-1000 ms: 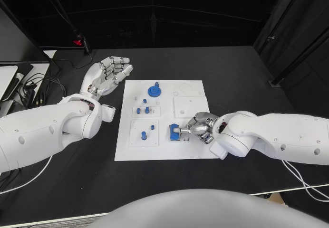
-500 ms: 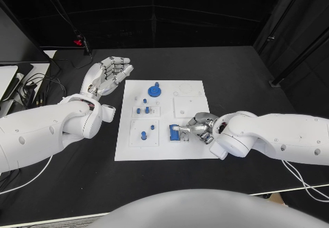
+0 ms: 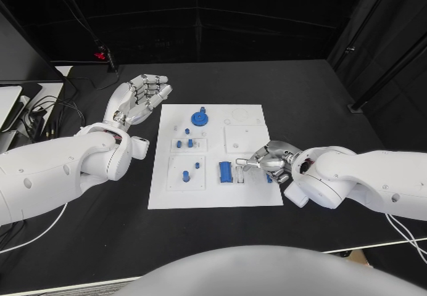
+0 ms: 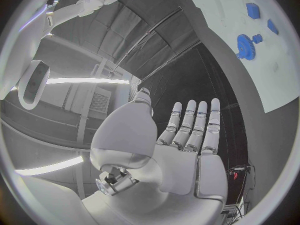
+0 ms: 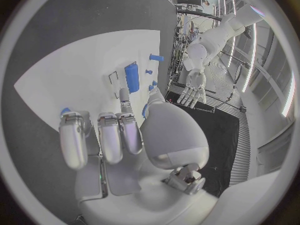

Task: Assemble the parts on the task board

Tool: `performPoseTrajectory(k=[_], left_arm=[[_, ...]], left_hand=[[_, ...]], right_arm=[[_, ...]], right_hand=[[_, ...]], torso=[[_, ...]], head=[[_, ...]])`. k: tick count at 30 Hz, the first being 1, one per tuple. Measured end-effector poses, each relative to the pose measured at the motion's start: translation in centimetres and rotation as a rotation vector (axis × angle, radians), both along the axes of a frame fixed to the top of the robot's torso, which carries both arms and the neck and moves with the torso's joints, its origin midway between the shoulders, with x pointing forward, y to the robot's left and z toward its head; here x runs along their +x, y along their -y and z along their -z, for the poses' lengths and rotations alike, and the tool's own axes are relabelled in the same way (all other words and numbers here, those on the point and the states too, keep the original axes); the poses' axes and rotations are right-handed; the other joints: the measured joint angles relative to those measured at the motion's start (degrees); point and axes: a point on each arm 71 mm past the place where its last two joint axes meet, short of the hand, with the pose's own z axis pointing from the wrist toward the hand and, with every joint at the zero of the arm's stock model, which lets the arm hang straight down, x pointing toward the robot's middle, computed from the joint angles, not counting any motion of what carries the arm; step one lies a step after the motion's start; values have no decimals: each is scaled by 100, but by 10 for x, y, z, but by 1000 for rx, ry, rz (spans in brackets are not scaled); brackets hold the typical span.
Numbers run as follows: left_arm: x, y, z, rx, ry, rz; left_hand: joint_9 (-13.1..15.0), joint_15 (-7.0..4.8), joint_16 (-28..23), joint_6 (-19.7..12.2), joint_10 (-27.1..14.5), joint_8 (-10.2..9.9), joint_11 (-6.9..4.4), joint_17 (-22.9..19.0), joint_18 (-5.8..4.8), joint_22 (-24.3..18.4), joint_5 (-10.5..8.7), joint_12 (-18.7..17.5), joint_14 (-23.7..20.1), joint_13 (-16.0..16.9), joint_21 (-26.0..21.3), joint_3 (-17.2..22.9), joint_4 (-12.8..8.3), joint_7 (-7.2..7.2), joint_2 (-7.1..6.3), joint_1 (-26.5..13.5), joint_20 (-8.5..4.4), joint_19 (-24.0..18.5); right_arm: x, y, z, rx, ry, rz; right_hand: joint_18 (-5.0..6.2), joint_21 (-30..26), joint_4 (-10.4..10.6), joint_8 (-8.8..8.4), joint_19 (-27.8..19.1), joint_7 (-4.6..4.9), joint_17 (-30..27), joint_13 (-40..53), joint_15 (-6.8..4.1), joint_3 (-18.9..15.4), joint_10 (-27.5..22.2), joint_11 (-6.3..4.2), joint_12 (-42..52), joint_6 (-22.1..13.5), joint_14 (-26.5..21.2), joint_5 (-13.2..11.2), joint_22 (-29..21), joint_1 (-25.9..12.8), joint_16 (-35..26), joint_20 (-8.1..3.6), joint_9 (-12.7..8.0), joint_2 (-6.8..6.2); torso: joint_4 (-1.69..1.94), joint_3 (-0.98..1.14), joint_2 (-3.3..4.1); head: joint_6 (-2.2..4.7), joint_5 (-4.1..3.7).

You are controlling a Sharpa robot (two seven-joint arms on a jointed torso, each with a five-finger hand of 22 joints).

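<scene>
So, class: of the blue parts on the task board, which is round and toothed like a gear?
The blue gear at the board's far end; the other blue parts are small pegs or a long block.

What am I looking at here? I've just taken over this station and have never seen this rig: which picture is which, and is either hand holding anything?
It is a two-armed robot with silver fingered hands at a black table. The square picture looks down from its head; the two round ones come from cameras at each wrist. The white task board lies in the middle, carrying small blue parts: a gear, some pegs, and a long blue block. The left hand rests open beside the board, holding nothing. The right hand sits over the board's near right corner, just beside the block; it holds nothing.
</scene>
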Motion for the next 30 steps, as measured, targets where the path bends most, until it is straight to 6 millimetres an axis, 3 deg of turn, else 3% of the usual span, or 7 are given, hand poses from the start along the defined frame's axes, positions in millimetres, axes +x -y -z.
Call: performPoseTrajectory(k=[6, 10, 13, 23, 26, 30], left_arm=[[0, 0, 1, 0, -3, 1], [0, 1, 2, -1, -4, 3], [-1, 1, 2, -1, -5, 3], [-1, -1, 2, 0, -6, 0], [-1, -1, 2, 0, -6, 0], [-1, -1, 3, 0, -6, 0]], left_hand=[[-2, 0, 0, 0, 0, 0, 0, 0, 0, 0, 0, 0, 0, 0, 0, 0, 0, 0, 0, 0, 0, 0], [-6, 0, 23, 0, 0, 0, 0, -8, 0, 0, 0, 0, 0, 0, 0, 0, 0, 0, 0, 0, 0, 0], [-6, 0, 23, 0, 0, 0, 0, -7, 0, 0, 0, 0, 0, 0, 0, 0, 0, 0, 0, 0, 0, 0], [-6, 0, 23, 0, 0, 0, 0, -12, 0, -5, 27, 23, 0, 0, 0, 0, 0, 0, 0, 0, 0, 0], [-6, 0, 23, 0, 0, 0, 0, -12, 0, -5, 27, 23, 0, 0, 0, 0, 0, 0, 0, 0, 0, 0], [-6, 0, 23, 0, 0, 0, 0, -12, 0, -5, 27, 23, 0, 0, 0, 1, 0, 0, 0, 0, 0, 0]], right_arm=[[-4, 13, -8, 6, 75, 11], [-7, 21, -12, -10, 104, 11], [-8, 33, -13, -43, 127, 17], [-11, 79, -15, -256, 165, 57], [-10, 82, -13, -312, 168, 47], [-9, 81, -10, -375, 166, 23]], right_hand=[[0, 0, 8, 457, -10, -83, 0, 0, 0, -39, -17, -24, 0, -86, 0, -5, 0, 238, 0, -10, 248, -26], [0, 0, 47, 960, -8, -112, 0, 0, -43, -78, -20, -85, 0, -277, 1, -40, 0, 327, 0, -71, 555, 3], [0, 0, 48, 1229, -9, -131, 0, 0, -55, -127, -20, -85, 0, -424, -11, 40, 0, 356, 0, -71, 739, -17], [-1, 0, 76, 1516, -9, -135, 3, 0, -63, -218, 0, -105, 0, -568, -20, 247, 0, 171, 0, -71, 940, -6], [-1, 0, 79, 1576, -9, -151, 4, 0, -83, -221, 0, -105, 0, -584, 0, 472, 0, 148, 0, -71, 982, -6], [0, 0, 79, 1576, -9, -151, 4, 0, -83, -221, 0, -104, 0, -584, 0, 481, 0, 116, 0, -71, 983, 25]], torso=[[-5, -2, -1], [2, 0, 2], [3, -2, 3], [-3, -14, 5], [-12, -15, 5], [-10, -8, 5]], head=[[0, -49], [0, -86], [0, -148], [0, -378], [0, -413], [0, -449]])
